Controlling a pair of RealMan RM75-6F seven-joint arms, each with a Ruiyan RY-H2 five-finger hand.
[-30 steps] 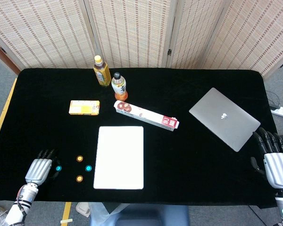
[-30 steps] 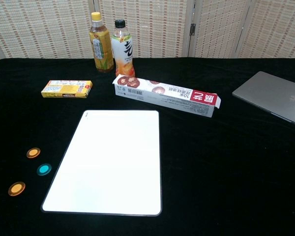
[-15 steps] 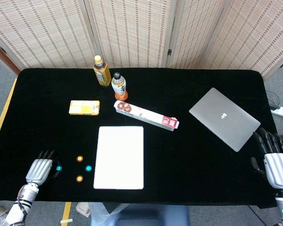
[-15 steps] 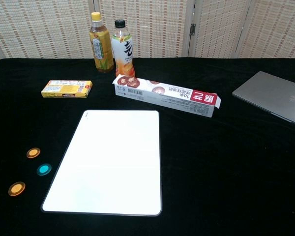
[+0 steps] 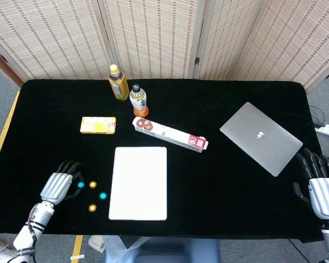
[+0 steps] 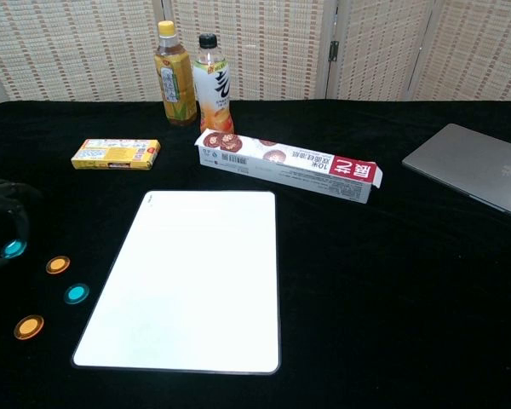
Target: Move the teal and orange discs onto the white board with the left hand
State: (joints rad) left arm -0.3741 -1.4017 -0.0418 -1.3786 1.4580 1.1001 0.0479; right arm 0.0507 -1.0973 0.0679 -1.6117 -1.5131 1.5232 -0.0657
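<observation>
The white board (image 5: 139,182) (image 6: 192,281) lies flat at the front middle of the black table. Just left of it are a teal disc (image 5: 102,195) (image 6: 76,294) and two orange discs, one further back (image 5: 92,184) (image 6: 58,265) and one nearer (image 5: 91,207) (image 6: 29,326). My left hand (image 5: 59,187) (image 6: 4,226) hovers left of the discs with its fingers curled and holds a second teal disc. That disc sits at its thumb side. My right hand (image 5: 321,189) hovers open at the table's right edge, shown only in the head view.
Behind the board lie a long wrap box (image 5: 170,134) (image 6: 289,168) and a yellow box (image 5: 98,125) (image 6: 116,153). Two bottles (image 5: 119,83) (image 5: 138,101) stand at the back. A closed grey laptop (image 5: 261,138) (image 6: 477,169) lies at the right.
My left hand has moved forward and to the right, closer to the discs, and now shows at the left edge of the chest view. The teal disc it holds has moved too; the other discs and my right hand have not moved.
</observation>
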